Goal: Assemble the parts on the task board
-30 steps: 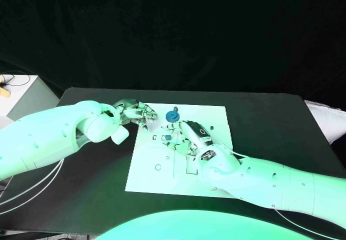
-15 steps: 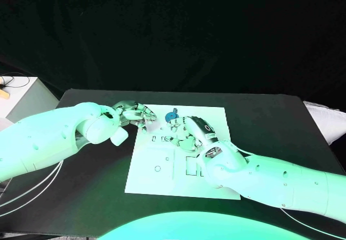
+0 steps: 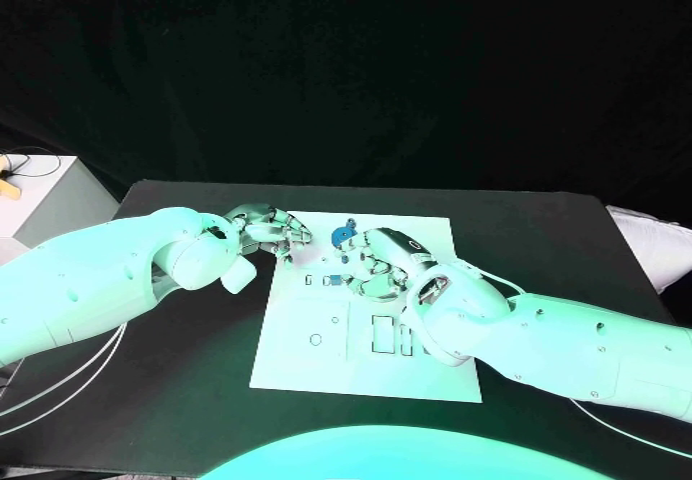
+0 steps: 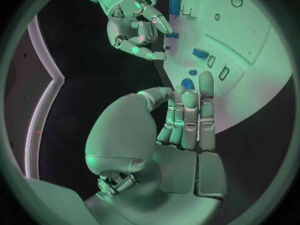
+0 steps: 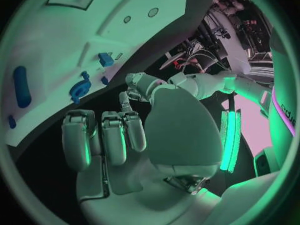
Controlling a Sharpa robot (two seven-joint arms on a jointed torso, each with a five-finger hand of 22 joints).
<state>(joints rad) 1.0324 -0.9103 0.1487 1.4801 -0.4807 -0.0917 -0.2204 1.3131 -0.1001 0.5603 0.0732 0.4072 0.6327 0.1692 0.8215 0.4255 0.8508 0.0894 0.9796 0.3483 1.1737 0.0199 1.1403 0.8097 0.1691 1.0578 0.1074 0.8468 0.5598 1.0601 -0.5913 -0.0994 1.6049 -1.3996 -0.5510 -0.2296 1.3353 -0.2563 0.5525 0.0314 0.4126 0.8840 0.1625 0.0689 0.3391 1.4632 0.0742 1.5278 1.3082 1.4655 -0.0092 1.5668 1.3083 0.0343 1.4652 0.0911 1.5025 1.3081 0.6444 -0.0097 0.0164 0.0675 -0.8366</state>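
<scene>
Right now both hands crowd the task board [image 3: 433, 235] far end: left hand [image 3: 267, 232] at its edge, fingers curled, empty; right hand [image 3: 378, 262] over small blue parts [image 3: 333, 279], grip unclear. Risk: fingers collide w/ each other, knocking the round blue part [image 3: 343, 234] off the worktop [image 3: 534, 230]

White task board [image 3: 325, 365] flat mid-table; blue parts [image 3: 343, 234] (small) near far edge.

A black bench [image 3: 173, 380] carries everything; black cloth [image 3: 375, 90] hangs behind its far edge; a pale cabinet [image 3: 51, 200] stands off its far left corner; something white [image 3: 649, 240] lies beyond its right edge.
</scene>
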